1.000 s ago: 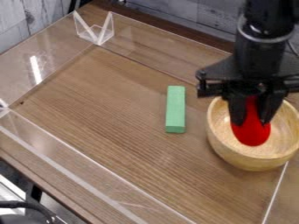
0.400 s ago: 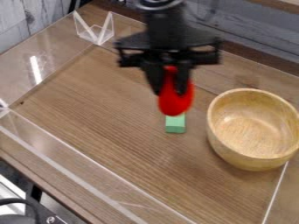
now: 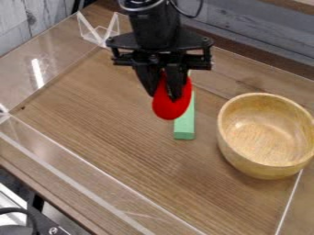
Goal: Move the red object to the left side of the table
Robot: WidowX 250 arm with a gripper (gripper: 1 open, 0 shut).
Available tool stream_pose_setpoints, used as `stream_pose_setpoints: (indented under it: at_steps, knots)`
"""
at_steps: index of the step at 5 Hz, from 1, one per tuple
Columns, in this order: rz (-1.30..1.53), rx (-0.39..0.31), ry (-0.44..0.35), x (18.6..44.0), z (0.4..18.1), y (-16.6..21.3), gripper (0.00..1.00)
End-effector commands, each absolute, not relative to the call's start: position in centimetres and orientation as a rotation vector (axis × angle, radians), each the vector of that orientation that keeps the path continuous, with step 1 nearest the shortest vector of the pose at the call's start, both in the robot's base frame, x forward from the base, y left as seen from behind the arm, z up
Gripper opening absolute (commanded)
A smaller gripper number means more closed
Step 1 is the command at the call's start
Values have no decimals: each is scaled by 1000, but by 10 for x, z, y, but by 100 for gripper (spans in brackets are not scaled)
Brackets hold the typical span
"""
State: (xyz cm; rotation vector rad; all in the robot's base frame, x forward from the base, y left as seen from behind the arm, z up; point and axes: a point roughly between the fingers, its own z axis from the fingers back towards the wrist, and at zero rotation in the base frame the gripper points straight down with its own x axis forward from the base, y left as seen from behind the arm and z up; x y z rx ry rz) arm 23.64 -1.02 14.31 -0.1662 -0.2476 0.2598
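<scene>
1. Red object is seen at the upper middle of the frame, clamped between the dark fingers of the end effector and held clear above the counter.
2. Only the lower, rounded part of the red object is shown below the fingertips; its leafy stem cannot be made out, as the top is covered by the fingers.
3. The end effector is closed on the red object and is pointed steeply downward, with the black arm rising out of the top edge of the frame.
4. A green block is laid flat on the counter just below and to the right of the red object in the picture; its upper end is partly hidden behind the red object and the fingers.
5. A round wooden bowl is placed upright at the right of the frame, well apart from the end effector and just beside the green block, with a narrow strip of counter between them. Nothing is seen inside it.
6. The counter is shown as brown wood grain and is bordered by low clear walls, visible along the left side and the lower edge of the frame.
7. A small clear bracket-like piece is seen at the upper left, at the far corner of the clear walls.
</scene>
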Motion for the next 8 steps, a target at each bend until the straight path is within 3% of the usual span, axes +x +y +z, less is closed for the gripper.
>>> stream_pose_setpoints:
  at_steps: [1,2,3,4,6,8]
  knots:
    - [150,-170,-276,249,163,1,0]
    - [75,-160,-280,256,174,21,0]
    - [101,-126,-272,245,170,42,0]
    - [140,-96,-263,230,162,63,0]
    - [187,-49,-247,225,135,101,0]
    - [208,-7,-230,251,119,127,0]
